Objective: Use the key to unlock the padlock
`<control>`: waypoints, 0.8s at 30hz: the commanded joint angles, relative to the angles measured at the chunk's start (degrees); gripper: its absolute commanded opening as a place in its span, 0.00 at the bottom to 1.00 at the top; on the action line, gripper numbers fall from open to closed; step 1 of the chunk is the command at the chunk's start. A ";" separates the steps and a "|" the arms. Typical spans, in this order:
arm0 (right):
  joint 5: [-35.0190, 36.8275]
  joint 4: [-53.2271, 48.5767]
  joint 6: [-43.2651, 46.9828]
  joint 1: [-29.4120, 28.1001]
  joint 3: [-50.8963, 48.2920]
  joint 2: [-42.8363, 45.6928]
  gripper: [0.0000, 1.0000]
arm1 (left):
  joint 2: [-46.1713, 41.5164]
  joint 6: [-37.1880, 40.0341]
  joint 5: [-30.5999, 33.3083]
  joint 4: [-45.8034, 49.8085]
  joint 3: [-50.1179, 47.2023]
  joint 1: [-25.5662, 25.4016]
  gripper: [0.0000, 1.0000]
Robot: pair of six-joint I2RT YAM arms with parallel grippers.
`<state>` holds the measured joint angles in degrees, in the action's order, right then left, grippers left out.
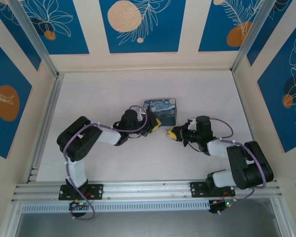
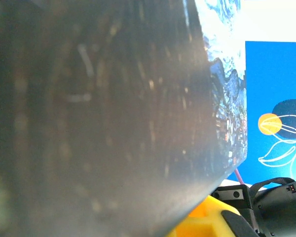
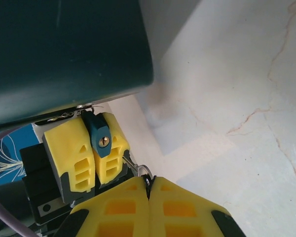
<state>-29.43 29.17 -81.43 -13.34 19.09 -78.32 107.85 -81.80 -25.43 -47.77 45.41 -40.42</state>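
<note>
**A:** How are the two arms posed?

**B:** From above, the left arm rises from its base, folds at the elbow and reaches rightward. That puts the left gripper (image 1: 157, 126) against the near side of the box (image 1: 160, 109). The right arm mirrors it, its forearm running leftward, and the right gripper (image 1: 173, 132) sits just beside the other above the table (image 1: 113, 89).

**A:** Where is the padlock?

**B:** In the right wrist view the padlock (image 3: 97, 131) is clamped between the left gripper's yellow fingers (image 3: 74, 155), just under the box's lower edge. Its brass keyhole end points down toward the right gripper. Its long axis runs upward, leaning slightly left, and the shackle end is tucked out of sight.

**A:** And the key?

**B:** The right gripper's fingers are pressed together on the key (image 3: 149, 181). A dark sliver and its thin metal blade show at their tips, beside a small wire ring (image 3: 144, 171). It sits below and right of the keyhole, near it but not touching. Its blade points up and left, toward the padlock.
</note>
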 commanded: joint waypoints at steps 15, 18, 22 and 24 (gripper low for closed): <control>1.57 4.10 -2.27 -2.23 3.91 -5.07 0.00 | -0.21 -1.38 1.00 -4.53 -0.23 -0.74 0.00; 1.67 4.14 -2.38 -2.35 4.34 -5.34 0.00 | -0.17 -1.46 1.01 -4.69 -0.32 -0.78 0.00; 1.58 4.08 -2.47 -2.30 4.93 -5.52 0.00 | -0.10 -1.39 1.06 -4.68 -0.49 -0.78 0.00; 1.48 4.08 -2.43 -2.42 5.02 -5.46 0.00 | 0.07 -1.34 1.17 -4.79 -0.58 -0.74 0.00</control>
<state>-28.21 32.77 -83.20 -15.40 22.74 -83.53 107.85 -82.63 -24.80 -48.88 45.32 -40.80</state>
